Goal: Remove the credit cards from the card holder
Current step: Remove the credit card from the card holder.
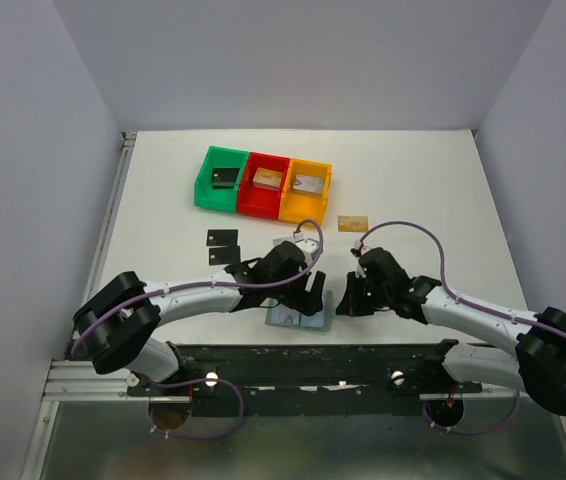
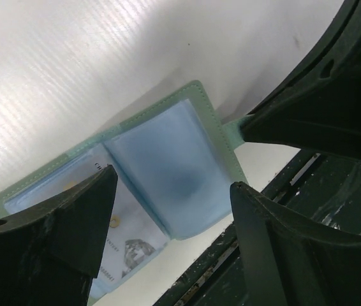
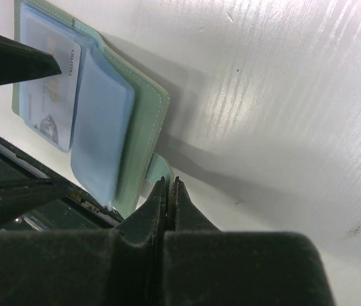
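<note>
The grey-green card holder lies open near the table's front edge, pale blue pockets up. It also shows in the left wrist view and the right wrist view. A silvery-white card sits in a left pocket, also seen in the right wrist view. My left gripper is open, with its fingers straddling the pockets just above them. My right gripper is shut on the holder's closing tab. Two black cards and a gold-tan card lie loose on the table.
Green, red and orange bins stand in a row at the back, each holding a flat card. The dark rail of the arm bases runs right beside the holder's near edge. White walls close in the table.
</note>
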Controlling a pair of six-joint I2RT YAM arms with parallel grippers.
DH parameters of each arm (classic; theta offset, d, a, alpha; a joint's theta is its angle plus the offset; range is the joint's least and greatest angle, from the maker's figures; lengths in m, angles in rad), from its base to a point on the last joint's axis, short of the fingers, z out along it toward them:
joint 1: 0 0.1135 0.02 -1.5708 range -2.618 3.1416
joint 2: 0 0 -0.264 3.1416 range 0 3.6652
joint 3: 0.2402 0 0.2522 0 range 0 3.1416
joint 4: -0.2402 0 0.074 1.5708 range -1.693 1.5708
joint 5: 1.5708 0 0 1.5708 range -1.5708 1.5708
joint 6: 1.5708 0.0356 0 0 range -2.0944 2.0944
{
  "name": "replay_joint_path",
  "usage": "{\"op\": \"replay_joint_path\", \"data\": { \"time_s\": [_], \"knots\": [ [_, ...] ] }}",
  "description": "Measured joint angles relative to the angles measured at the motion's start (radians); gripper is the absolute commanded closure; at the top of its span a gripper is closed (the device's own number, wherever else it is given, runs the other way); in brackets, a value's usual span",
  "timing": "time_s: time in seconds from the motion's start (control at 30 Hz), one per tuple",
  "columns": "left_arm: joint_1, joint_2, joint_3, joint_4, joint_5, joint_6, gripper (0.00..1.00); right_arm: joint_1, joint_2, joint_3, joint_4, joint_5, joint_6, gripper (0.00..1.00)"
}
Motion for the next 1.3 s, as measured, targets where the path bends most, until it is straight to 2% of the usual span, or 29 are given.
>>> {"op": "replay_joint_path", "data": {
  "time_s": [0.03,0.17,0.23,0.37,0.53,0.57,0.7,0.73,0.77,0.8,0.87,0.93,1.03,1.3],
  "knots": [
    [-0.002,0.009,0.006,0.002,0.013,0.004,0.15,0.0,-0.002,-0.002,0.0,0.0,0.002,0.94],
    [-0.003,0.04,0.03,0.005,0.045,0.012,0.15,0.0,-0.021,-0.005,-0.004,0.013,0.015,0.65],
    [-0.003,0.048,0.036,0.006,0.052,0.015,0.15,0.0,-0.039,-0.005,-0.008,0.025,0.023,0.55],
    [-0.003,0.048,0.037,0.007,0.053,0.019,0.14,0.0,-0.084,-0.004,-0.042,0.054,0.025,0.47],
    [-0.003,0.013,0.037,0.004,0.043,0.023,0.14,0.0,-0.127,0.031,-0.115,0.088,0.028,0.46],
    [-0.003,0.003,0.038,0.002,0.039,0.023,0.14,0.0,-0.135,0.042,-0.126,0.095,0.028,0.48],
    [-0.003,-0.074,0.029,-0.001,-0.011,0.015,0.18,0.0,-0.19,0.072,-0.143,0.098,0.024,0.69],
    [0.0,-0.109,0.013,0.007,-0.029,0.005,0.23,0.0,-0.212,0.072,-0.129,0.08,0.019,0.72],
    [0.003,-0.145,-0.01,0.016,-0.047,-0.004,0.31,-0.002,-0.225,0.071,-0.108,0.055,0.015,0.74],
    [0.01,-0.187,-0.039,0.027,-0.061,-0.015,0.45,-0.003,-0.228,0.071,-0.079,0.024,0.012,0.75],
    [0.03,-0.261,-0.101,0.047,-0.085,-0.044,0.66,-0.004,-0.206,0.073,-0.017,-0.04,0.01,0.75],
    [0.068,-0.307,-0.16,0.057,-0.105,-0.073,0.76,-0.003,-0.151,0.079,0.037,-0.1,0.01,0.73],
    [0.112,-0.314,-0.22,0.062,-0.129,-0.114,0.85,0.007,-0.055,0.082,0.118,-0.172,0.015,0.71],
    [0.138,-0.274,-0.299,0.088,-0.146,-0.162,0.87,0.032,0.179,0.137,0.297,-0.28,0.075,0.71]
  ]
}}
